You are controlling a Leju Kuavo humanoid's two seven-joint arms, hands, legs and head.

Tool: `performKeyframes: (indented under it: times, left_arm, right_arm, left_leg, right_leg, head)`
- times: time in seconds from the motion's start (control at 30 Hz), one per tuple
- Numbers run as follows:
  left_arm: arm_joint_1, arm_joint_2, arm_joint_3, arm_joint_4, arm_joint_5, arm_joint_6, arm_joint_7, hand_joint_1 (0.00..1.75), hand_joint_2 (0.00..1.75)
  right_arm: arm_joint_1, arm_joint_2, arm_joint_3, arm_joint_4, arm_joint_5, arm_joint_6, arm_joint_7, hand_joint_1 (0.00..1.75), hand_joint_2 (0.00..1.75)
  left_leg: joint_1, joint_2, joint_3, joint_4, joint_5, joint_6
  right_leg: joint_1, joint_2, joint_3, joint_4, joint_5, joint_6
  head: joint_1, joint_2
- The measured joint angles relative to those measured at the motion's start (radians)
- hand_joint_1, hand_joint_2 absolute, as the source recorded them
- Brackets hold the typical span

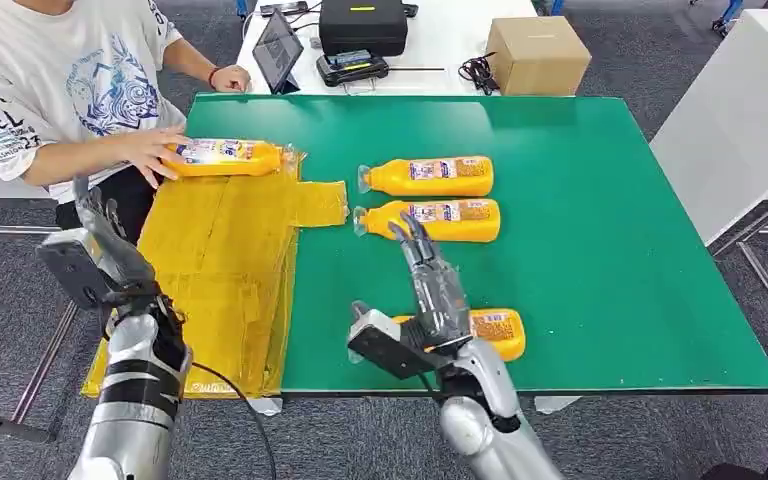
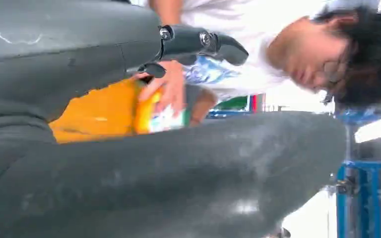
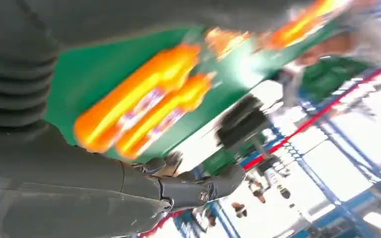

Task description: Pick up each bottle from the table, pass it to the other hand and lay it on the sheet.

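Leftmost, the left hand (image 1: 97,232) hangs empty, fingers apart, off the table's left edge. A person's hand (image 1: 150,152) rests on an orange bottle (image 1: 225,157) on the crinkled yellow sheet (image 1: 222,270). Two labelled bottles (image 1: 430,177) (image 1: 435,220) lie mid-table. The right hand (image 1: 430,285), fingers spread and empty, partly hides a fourth bottle (image 1: 495,331) by the near edge.

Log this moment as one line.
left hand: empty, raised | right hand: empty, over table | person's hand: on sheet bottle | three bottles on green table
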Motion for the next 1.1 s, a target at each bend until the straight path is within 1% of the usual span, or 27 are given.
performKeyframes:
  times: [0.07, 0.13, 0.2, 0.3, 0.43, 0.57, 0.63, 0.73, 0.87, 0.93, 1.03, 1.1]
  left_arm:
    - [0.035, 0.000, -0.033, -0.008, -0.071, -0.005, -0.002, 0.00, 0.00]
    - [0.053, 0.000, -0.048, -0.015, -0.080, -0.003, -0.002, 0.00, 0.00]
    - [0.061, 0.000, -0.062, -0.021, -0.091, 0.008, -0.001, 0.00, 0.00]
    - [0.086, 0.000, -0.092, -0.031, -0.113, 0.023, -0.003, 0.00, 0.00]
    - [0.120, 0.000, -0.132, -0.038, -0.140, 0.040, -0.011, 0.00, 0.00]
    - [0.138, 0.000, -0.159, -0.039, -0.171, 0.067, -0.023, 0.00, 0.00]
    - [0.143, 0.001, -0.168, -0.038, -0.187, 0.082, -0.024, 0.00, 0.00]
    - [0.143, 0.005, -0.176, -0.025, -0.199, 0.109, -0.037, 0.00, 0.00]
    - [0.142, 0.014, -0.176, 0.013, -0.214, 0.132, -0.063, 0.00, 0.00]
    - [0.140, 0.019, -0.177, 0.030, -0.215, 0.139, -0.074, 0.00, 0.00]
    - [0.132, 0.024, -0.183, 0.058, -0.221, 0.141, -0.086, 0.00, 0.00]
    - [0.124, 0.027, -0.191, 0.075, -0.223, 0.146, -0.089, 0.00, 0.00]
  right_arm:
    - [-0.022, -0.022, -0.033, 0.012, 0.007, 0.017, 0.010, 0.00, 1.75]
    - [-0.034, -0.034, -0.047, 0.018, 0.013, 0.024, 0.012, 0.00, 1.75]
    - [-0.044, -0.042, -0.056, 0.028, 0.031, 0.036, 0.036, 0.00, 1.75]
    - [-0.083, -0.058, -0.067, 0.073, 0.033, 0.092, 0.074, 0.00, 1.75]
    - [-0.124, -0.071, -0.087, 0.149, 0.023, 0.113, 0.077, 0.00, 1.75]
    - [-0.138, -0.075, -0.096, 0.198, 0.008, 0.131, 0.076, 0.00, 1.75]
    - [-0.138, -0.077, -0.096, 0.211, -0.037, 0.172, 0.061, 0.00, 1.75]
    - [-0.139, -0.085, -0.095, 0.234, -0.191, 0.294, 0.021, 0.00, 1.75]
    - [-0.147, -0.124, -0.085, 0.256, -0.372, 0.425, -0.021, 0.00, 1.75]
    - [-0.154, -0.154, -0.075, 0.262, -0.464, 0.492, -0.035, 0.00, 1.75]
    - [-0.173, -0.225, -0.046, 0.265, -0.602, 0.587, -0.042, 0.00, 1.75]
    - [-0.190, -0.268, -0.026, 0.265, -0.662, 0.617, -0.043, 0.00, 1.75]
  left_leg:
    - [-0.001, -0.001, -0.001, 0.000, 0.000, 0.000]
    - [-0.001, 0.000, -0.001, 0.000, 0.000, 0.000]
    - [0.000, 0.000, -0.001, 0.000, -0.001, 0.000]
    - [0.000, 0.000, 0.000, 0.000, -0.001, 0.000]
    - [0.001, 0.000, 0.000, 0.000, 0.000, 0.000]
    - [0.001, 0.000, -0.001, 0.000, 0.000, 0.000]
    - [0.000, 0.000, -0.001, 0.000, 0.000, 0.000]
    - [0.000, 0.000, -0.001, 0.000, 0.000, 0.000]
    - [0.000, 0.000, -0.001, 0.000, 0.000, 0.000]
    - [0.000, 0.000, -0.001, 0.000, 0.000, 0.000]
    - [-0.001, 0.000, -0.001, 0.000, 0.000, 0.000]
    - [-0.001, -0.001, -0.001, 0.000, 0.000, 0.000]
  right_leg:
    - [-0.001, 0.000, 0.000, 0.000, 0.000, 0.000]
    - [-0.001, 0.000, 0.000, 0.000, 0.000, 0.000]
    - [0.000, 0.000, -0.001, 0.000, 0.000, 0.000]
    - [0.000, 0.000, -0.001, 0.000, 0.000, 0.000]
    - [0.001, 0.000, -0.001, 0.000, 0.000, 0.000]
    - [0.001, 0.000, -0.001, 0.000, 0.000, 0.000]
    - [0.001, 0.000, -0.001, 0.000, 0.000, 0.000]
    - [0.001, 0.000, -0.001, 0.000, 0.000, 0.000]
    - [0.001, 0.000, -0.001, 0.000, 0.000, 0.000]
    - [0.000, 0.000, -0.001, 0.000, 0.000, 0.000]
    - [0.000, 0.000, -0.001, 0.000, 0.000, 0.001]
    - [0.000, 0.000, -0.001, 0.000, 0.000, 0.001]
  head:
    - [0.000, 0.000]
    - [0.001, 0.000]
    - [0.000, 0.000]
    - [0.000, 0.000]
    - [0.000, 0.000]
    - [0.000, 0.000]
    - [0.000, 0.000]
    - [0.000, 0.000]
    - [0.000, 0.000]
    - [0.000, 0.000]
    - [0.000, 0.000]
    - [0.000, 0.000]
